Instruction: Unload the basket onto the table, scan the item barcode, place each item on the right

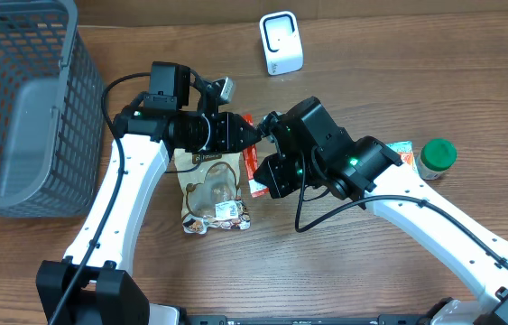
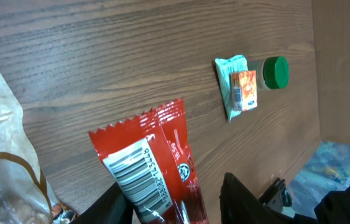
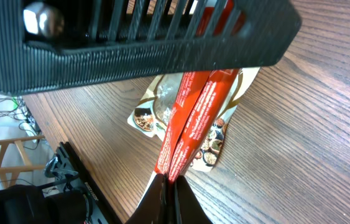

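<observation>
My right tool [image 3: 171,194] pinches the red packet [image 2: 156,165], barcode showing for scanning; my left tool [image 2: 175,199] flanks it, grip unclear.

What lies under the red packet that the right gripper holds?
A snack bag lies on the wooden table beneath the red packet. The packet covers a strip of the bag, hiding that part.
</observation>
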Tool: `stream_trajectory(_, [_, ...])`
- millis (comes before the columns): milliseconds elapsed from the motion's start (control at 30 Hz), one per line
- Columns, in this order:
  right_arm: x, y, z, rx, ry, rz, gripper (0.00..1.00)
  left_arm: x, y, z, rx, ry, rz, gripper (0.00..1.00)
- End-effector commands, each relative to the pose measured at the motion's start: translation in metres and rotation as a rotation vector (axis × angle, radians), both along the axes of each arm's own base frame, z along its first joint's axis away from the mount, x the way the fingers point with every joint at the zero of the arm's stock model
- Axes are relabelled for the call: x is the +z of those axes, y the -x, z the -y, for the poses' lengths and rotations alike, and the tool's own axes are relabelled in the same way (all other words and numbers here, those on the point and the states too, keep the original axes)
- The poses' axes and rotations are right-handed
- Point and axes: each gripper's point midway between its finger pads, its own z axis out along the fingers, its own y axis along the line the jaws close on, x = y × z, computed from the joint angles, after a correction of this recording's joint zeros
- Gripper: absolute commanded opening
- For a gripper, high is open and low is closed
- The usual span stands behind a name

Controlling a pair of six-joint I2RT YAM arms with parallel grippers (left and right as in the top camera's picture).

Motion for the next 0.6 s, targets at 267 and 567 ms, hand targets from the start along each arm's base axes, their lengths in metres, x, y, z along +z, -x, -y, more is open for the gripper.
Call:
stream_trajectory(267, [0.017, 0.005, -0.01, 0.054, -0.096, -0.01, 0.04, 0.007, -0.004, -0.005, 0.015, 0.032, 0.007, 0.45])
stream_trajectory(567, [0.018, 0.004, -0.008, 0.035, -0.11, -0.044, 0.04, 0.012, -0.007, -0.012, 0.031, 0.073, 0.007, 0.4])
